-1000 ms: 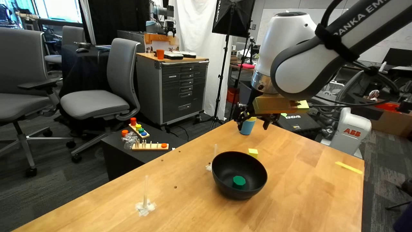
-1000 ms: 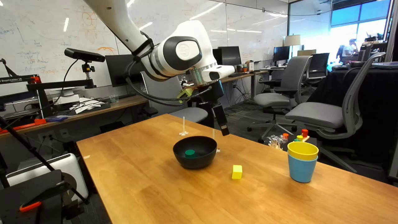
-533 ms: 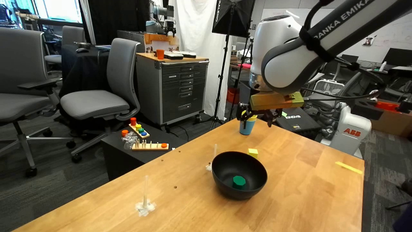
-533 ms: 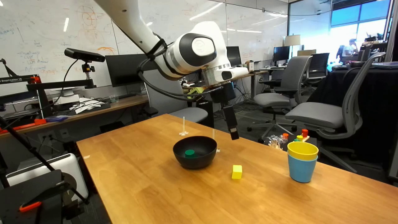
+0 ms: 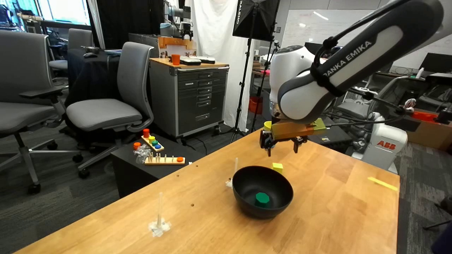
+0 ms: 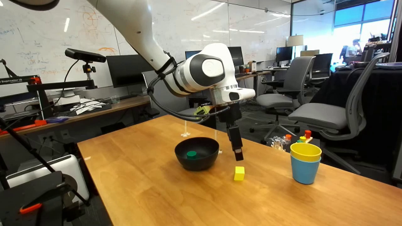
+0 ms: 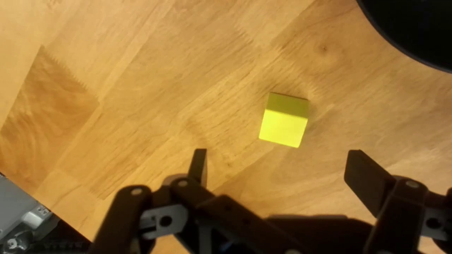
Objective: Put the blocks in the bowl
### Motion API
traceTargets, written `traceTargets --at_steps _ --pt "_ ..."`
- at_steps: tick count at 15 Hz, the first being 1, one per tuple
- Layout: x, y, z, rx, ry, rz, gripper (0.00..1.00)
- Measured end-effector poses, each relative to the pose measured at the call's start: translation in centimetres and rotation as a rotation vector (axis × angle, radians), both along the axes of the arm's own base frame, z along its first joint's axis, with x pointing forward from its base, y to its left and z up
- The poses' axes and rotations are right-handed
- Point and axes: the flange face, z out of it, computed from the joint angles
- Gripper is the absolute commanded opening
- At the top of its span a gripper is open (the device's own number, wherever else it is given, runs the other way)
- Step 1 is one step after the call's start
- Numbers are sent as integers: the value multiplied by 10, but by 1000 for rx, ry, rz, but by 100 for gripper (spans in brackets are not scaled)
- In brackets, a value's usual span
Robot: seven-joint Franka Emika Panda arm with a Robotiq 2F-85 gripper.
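We see our claw (image 7: 278, 158) spread wide, likely to fit around the yellow block (image 7: 284, 121) on the table (image 6: 150, 188) near the bowl (image 6: 198, 165). The green block (image 5: 262, 199) sits inside it, so we guess that one's done.

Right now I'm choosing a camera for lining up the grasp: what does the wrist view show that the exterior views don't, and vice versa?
Only the wrist view looks down past the fingers onto the yellow block, which sits between them side to side but higher in the picture. It also catches grey hardware beyond the table, too cropped to identify.

Only the exterior views show the whole bowl, the green block in it, the cup and the chairs.

Both show the yellow block on the table, at least part of the bowl, and the open gripper.
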Motion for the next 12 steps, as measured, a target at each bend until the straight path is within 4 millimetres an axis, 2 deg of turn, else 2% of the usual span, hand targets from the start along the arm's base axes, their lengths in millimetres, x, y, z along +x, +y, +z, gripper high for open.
traceTargets --at_steps 4,12 --pt "0 3 -19 -4 19 8 100" --pt "4 -1 -25 -9 19 7 100"
